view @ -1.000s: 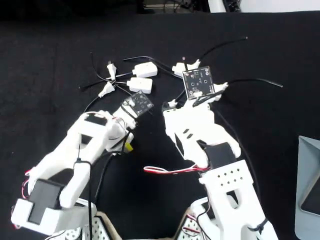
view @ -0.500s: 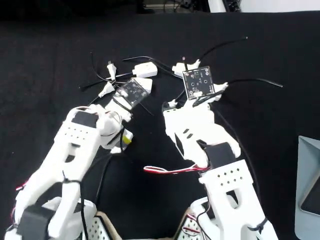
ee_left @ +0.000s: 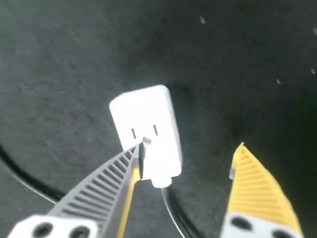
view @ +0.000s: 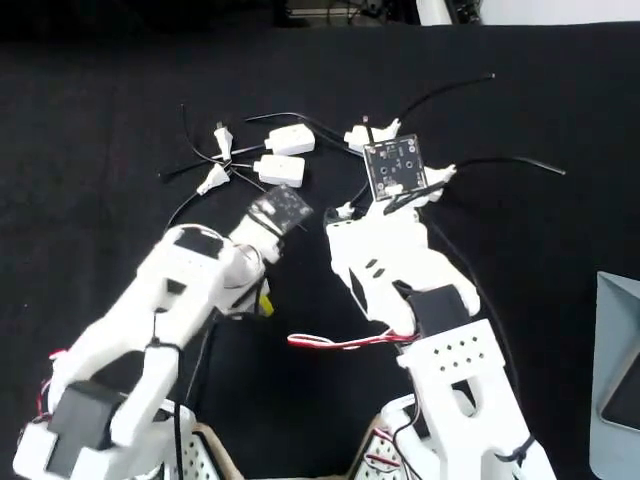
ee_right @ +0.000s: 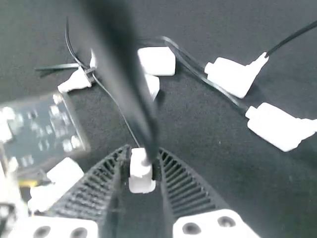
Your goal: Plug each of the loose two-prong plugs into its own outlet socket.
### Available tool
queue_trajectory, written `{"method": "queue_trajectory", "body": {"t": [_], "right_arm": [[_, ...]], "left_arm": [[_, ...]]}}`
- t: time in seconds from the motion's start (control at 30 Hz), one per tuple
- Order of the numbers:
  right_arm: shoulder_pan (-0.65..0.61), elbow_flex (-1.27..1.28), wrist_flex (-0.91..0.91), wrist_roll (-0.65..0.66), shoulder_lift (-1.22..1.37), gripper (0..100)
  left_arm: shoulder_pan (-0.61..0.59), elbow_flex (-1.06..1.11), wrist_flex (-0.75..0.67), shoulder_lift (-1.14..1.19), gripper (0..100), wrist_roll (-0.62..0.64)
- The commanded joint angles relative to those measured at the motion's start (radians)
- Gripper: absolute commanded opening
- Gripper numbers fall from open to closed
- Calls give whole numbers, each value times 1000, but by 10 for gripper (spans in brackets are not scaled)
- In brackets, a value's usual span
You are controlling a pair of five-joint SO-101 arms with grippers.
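— Big things first. Where does everything sit?

— There's a black table (view: 90, 90) with two white arms side by side. The left arm (view: 170, 300) leans in toward the middle. The right arm (view: 400, 260) stands just beside it, with its tip near the same patch.

— And the sockets?

— Two white sockets lie close together beyond the arms. The left gripper (ee_left: 190, 148) hangs over a third socket (ee_left: 146, 131), which has its slots facing up. The other two sockets lie farther off. More white pieces on cords lie on the right arm's side, and I can't tell whether they are plugs or sockets.

— What does each gripper hold?

— The left's fingers are spread wide with nothing between them. One fingertip (ee_left: 133, 156) sits at the socket's edge near the slots, and the yellow one is well off to the side. The right gripper (ee_right: 142, 151) is clamped on a small white plug (ee_right: 140, 181), whose black cord (ee_right: 119, 64) runs up and away.

— The prongs?

— They're hidden behind the fingers.

— So which step is this?

— I'd say one plug is in hand and not yet in a socket. Two loose plugs (view: 217, 180) lie left of the sockets, untouched.

— Next?

— Likely the left pins that socket down while the right lines the prongs up with the slots and pushes straight in. A light socket on bare cloth would probably skid if it isn't held.
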Motion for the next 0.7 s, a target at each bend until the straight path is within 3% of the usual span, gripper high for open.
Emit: {"method": "queue_trajectory", "body": {"t": [0.0, 0.33, 0.67], "right_arm": [[15, -8, -14, 0, -30, 13], [15, -7, -14, 0, -31, 13], [15, -7, -14, 0, -31, 13]], "left_arm": [[-94, -130, -8, 172, 293, 3], [-311, -427, 172, 285, 293, -84], [-366, -605, 319, 285, 294, -101]]}}
